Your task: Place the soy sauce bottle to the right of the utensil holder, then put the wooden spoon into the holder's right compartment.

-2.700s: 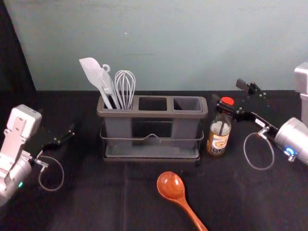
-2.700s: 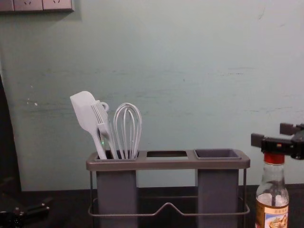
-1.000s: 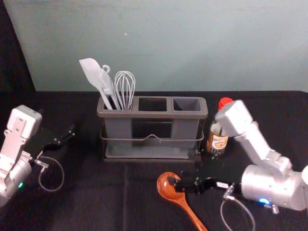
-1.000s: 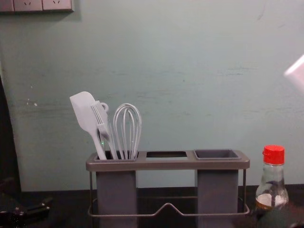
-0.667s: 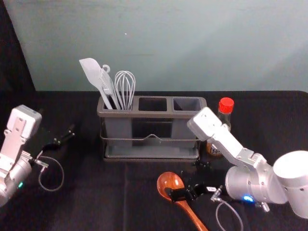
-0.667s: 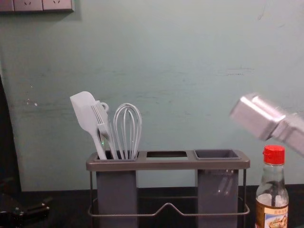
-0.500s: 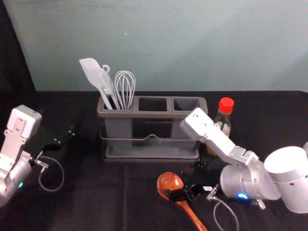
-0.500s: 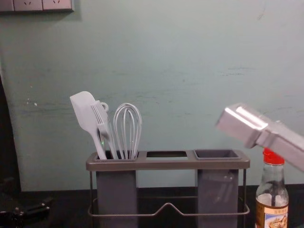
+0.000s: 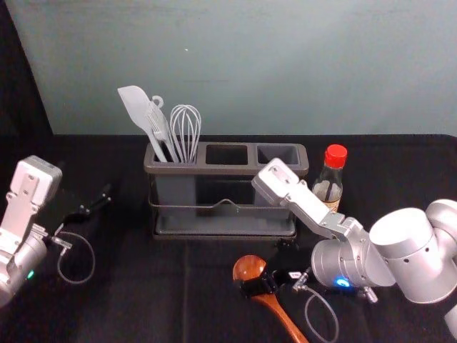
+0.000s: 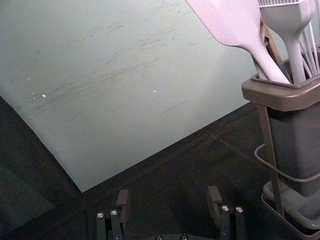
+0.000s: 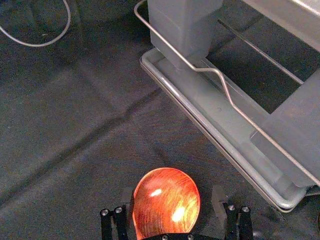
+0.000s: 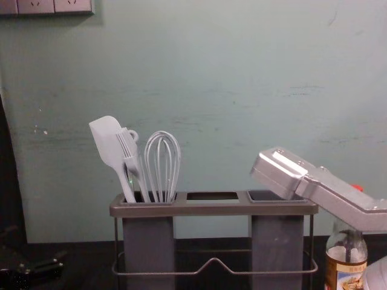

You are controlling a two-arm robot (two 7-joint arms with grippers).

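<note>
The bottle (image 9: 333, 177) stands up on the worktop (image 9: 128, 300), just to the right of the holder (image 9: 225, 169), so I think that part of the job is done. Now I think I am on the spoon (image 9: 251, 266). It lies flat in front of the holder, with its round end far and its handle coming near and a bit to the right.

My right pincer (image 11: 172, 201) is open and low, with one tip on each side of the round end. I am not gripping it. Next I should get low enough, close on the spoon and lift it. Then I should tip the handle down and let it drop into the right slot (image 9: 278, 153). The round end looks slick, so it could turn or slip if I pinch it badly. My left pincer (image 10: 168, 196) is open too, resting off to the left of the holder.

The right wrist view lets me see the gap between my tips, with the round end in it. The head view hides that gap, but it tells me which way the handle points. The chest view shows my right arm (image 12: 338, 190) passing in front of the bottle's top, so I should lift with care.
</note>
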